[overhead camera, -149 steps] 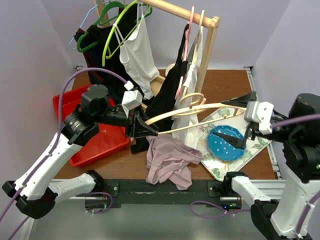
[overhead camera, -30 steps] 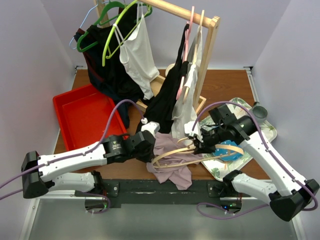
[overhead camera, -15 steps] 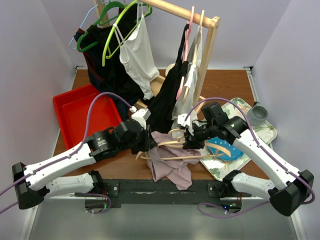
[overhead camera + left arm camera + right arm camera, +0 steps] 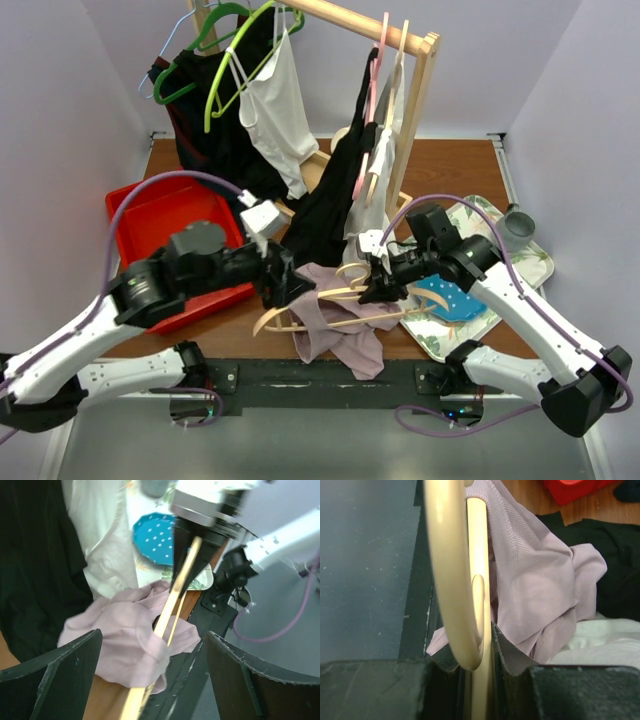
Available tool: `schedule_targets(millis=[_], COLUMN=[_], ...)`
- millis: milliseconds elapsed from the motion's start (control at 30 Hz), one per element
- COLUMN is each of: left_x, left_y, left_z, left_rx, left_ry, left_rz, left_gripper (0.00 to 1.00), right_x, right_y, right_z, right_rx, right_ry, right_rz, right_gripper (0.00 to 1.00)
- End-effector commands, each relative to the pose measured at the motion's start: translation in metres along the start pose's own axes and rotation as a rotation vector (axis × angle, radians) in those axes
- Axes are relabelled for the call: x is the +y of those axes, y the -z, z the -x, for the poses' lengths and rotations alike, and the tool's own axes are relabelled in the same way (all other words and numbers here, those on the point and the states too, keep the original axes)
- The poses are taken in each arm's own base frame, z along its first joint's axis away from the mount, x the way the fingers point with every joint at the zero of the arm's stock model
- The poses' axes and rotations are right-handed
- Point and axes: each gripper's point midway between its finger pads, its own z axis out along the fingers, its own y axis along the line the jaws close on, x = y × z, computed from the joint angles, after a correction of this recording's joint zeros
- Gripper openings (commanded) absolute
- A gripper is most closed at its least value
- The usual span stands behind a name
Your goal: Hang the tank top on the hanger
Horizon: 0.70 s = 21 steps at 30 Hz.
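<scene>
The mauve tank top lies bunched near the table's front edge. The pale wooden hanger lies across it, its left arm poking out to the left. In the left wrist view the hanger runs under a strap edge of the tank top. My right gripper is shut on the hanger near its middle, with the tank top just behind it in the right wrist view. My left gripper stands open above the hanger's left arm, its jaws wide and empty.
A wooden clothes rack at the back carries black garments, a white tank top and green hangers. A red bin sits at the left. At the right, a patterned tray holds a blue plate.
My left gripper has opened, let go of the tank top's fabric and drawn back up and to the left. The right gripper keeps its hold on the hanger, which has slid a little leftwards.
</scene>
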Motion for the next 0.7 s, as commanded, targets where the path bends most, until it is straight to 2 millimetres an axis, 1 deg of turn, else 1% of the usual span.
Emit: schedule_targets(millis=[0, 33, 67, 100, 133, 200, 233, 267, 333, 367, 400, 433, 500, 533, 567, 633, 667], left_x=[-0.020, -0.021, -0.026, -0.024, -0.024, -0.027, -0.030, -0.032, -0.031, -0.029, -0.029, -0.028, -0.027, -0.025, -0.023, -0.020, -0.019], left_y=[0.028, 0.027, 0.028, 0.022, 0.019, 0.003, -0.002, -0.014, -0.026, -0.036, -0.041, -0.049, -0.055, -0.060, -0.061, -0.063, -0.063], left_z=[-0.009, -0.014, -0.015, -0.026, -0.030, -0.044, -0.048, -0.058, -0.065, -0.069, -0.072, -0.076, -0.081, -0.088, -0.091, -0.100, -0.104], left_rx=[-0.049, -0.053, -0.072, -0.046, -0.038, 0.014, 0.028, 0.078, 0.121, 0.155, 0.171, 0.193, 0.217, 0.251, 0.267, 0.309, 0.322], left_ry=[-0.369, -0.417, -0.458, -0.467, -0.474, -0.476, -0.474, -0.459, -0.446, -0.438, -0.434, -0.425, -0.416, -0.408, -0.404, -0.390, -0.382], left_rz=[-0.210, -0.237, -0.275, -0.285, -0.298, -0.352, -0.377, -0.407, -0.416, -0.418, -0.424, -0.429, -0.432, -0.427, -0.424, -0.420, -0.418], left_gripper=[0.89, 0.89, 0.89, 0.89, 0.89, 0.89, 0.89, 0.88, 0.87, 0.85, 0.83, 0.82, 0.74, 0.72, 0.67, 0.62, 0.56], right_x=[0.015, 0.018, 0.018, 0.017, 0.017, 0.016, 0.016, 0.015, 0.015, 0.015, 0.014, 0.014, 0.013, 0.012, 0.012, 0.012, 0.011], right_y=[0.007, 0.009, 0.010, 0.011, 0.012, 0.011, 0.012, 0.012, 0.012, 0.013, 0.013, 0.013, 0.014, 0.015, 0.015, 0.015, 0.014], right_z=[0.014, 0.013, 0.013, 0.014, 0.014, 0.013, 0.014, 0.014, 0.016, 0.017, 0.017, 0.018, 0.019, 0.019, 0.018, 0.017, 0.016], right_rx=[-0.059, -0.050, -0.049, -0.049, -0.046, -0.042, -0.042, -0.040, -0.043, -0.044, -0.044, -0.046, -0.049, -0.049, -0.048, -0.047, -0.045], right_ry=[0.109, 0.114, 0.131, 0.136, 0.136, 0.139, 0.140, 0.139, 0.146, 0.144, 0.143, 0.146, 0.144, 0.142, 0.141, 0.142, 0.143], right_rz=[0.065, 0.076, 0.076, 0.073, 0.073, 0.075, 0.075, 0.076, 0.078, 0.078, 0.077, 0.077, 0.070, 0.067, 0.067, 0.063, 0.060], right_gripper=[0.00, 0.00, 0.00, 0.00, 0.00, 0.00, 0.00, 0.00, 0.00, 0.00, 0.00, 0.00, 0.00, 0.00, 0.00, 0.00, 0.00])
